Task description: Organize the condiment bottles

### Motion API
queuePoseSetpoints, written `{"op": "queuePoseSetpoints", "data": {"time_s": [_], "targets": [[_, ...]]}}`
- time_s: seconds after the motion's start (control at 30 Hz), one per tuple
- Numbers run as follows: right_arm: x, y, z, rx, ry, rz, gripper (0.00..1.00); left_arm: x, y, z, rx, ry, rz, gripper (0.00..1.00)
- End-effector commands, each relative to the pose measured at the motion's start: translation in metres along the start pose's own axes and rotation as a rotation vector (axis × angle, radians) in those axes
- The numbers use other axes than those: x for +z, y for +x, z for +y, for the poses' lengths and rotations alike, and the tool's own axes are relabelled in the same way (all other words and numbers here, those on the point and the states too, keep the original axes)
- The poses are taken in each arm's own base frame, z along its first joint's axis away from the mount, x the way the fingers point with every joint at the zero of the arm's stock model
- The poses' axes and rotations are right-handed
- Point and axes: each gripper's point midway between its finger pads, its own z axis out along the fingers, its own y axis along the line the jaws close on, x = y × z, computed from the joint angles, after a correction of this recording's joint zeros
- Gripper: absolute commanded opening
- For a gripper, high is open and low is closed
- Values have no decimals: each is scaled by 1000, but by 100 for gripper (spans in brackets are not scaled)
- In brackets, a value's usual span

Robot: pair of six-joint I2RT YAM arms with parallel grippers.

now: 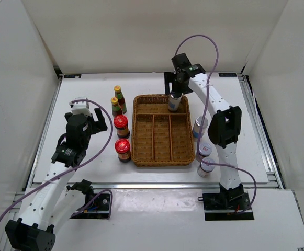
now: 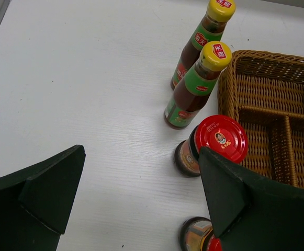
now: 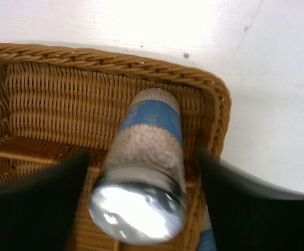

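Note:
A tall silver-capped blue-white bottle (image 1: 173,102) stands in the back right corner of the wicker tray (image 1: 141,157). My right gripper (image 1: 176,88) is above it, open. In the right wrist view the bottle (image 3: 147,130) sits between the fingers of the right gripper (image 3: 141,159) with a gap on each side. My left gripper (image 1: 85,119) is open and empty over bare table, left of the red-lidded jars (image 1: 121,125) (image 1: 123,149). In the left wrist view two red-lidded jars (image 2: 221,138) and two yellow-capped sauce bottles (image 2: 198,86) (image 2: 206,31) stand to the right.
The two sauce bottles (image 1: 119,94) (image 1: 115,105) stand left of the tray's back corner. Right of the tray stand the second tall bottle (image 1: 199,126) and two white-lidded jars (image 1: 204,150) (image 1: 206,167). The tray's long front compartments hold nothing.

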Motion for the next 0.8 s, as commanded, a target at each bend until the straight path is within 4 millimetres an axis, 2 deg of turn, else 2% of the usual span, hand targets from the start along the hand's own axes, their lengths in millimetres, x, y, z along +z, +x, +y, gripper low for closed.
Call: {"op": "queuePoseSetpoints", "data": {"time_s": [0.0,0.07,0.1,0.17,0.2,0.27,0.37,0.4,0.43,0.47,0.5,0.53,0.57,0.63,0.67,0.77], "targets": [[-17,-25,7,-4,-18,-74,97,-4,-15,0,-2,-7,-33,100],[-28,-30,1,-1,12,-97,100,-3,-13,0,1,-9,-25,100],[-45,-36,-3,3,22,-130,100,-3,-13,0,1,-9,-25,100],[-61,-40,-17,10,90,-165,100,-3,-13,-2,1,0,-23,100],[-84,-46,-20,7,98,-207,100,-3,-13,-2,1,0,-23,100],[-103,-43,-32,16,128,-216,100,-3,-13,-2,1,0,-23,100],[-140,-21,-59,54,184,-199,100,-3,-13,-2,1,0,-23,100],[-140,-9,-64,68,180,-169,100,-4,-15,-1,-2,1,-31,100],[-128,16,-69,80,178,-95,100,-5,-15,-1,-2,1,-31,100],[-136,27,-72,94,145,-73,100,-5,-15,-1,-2,1,-31,100],[-135,39,-74,100,150,-50,100,-5,-15,-1,-2,1,-31,100],[-125,64,-82,99,172,17,100,-5,-15,-1,-2,1,-31,100],[-130,74,-83,130,175,23,100,-5,-15,-1,-2,1,-31,100],[-127,93,-85,158,167,60,100,-5,-15,-1,-2,1,-31,100],[-115,116,-86,183,175,129,100,-5,-15,-1,-2,1,-31,100],[-102,138,-78,220,137,178,100,-5,-15,-1,-2,1,-31,100]]}}
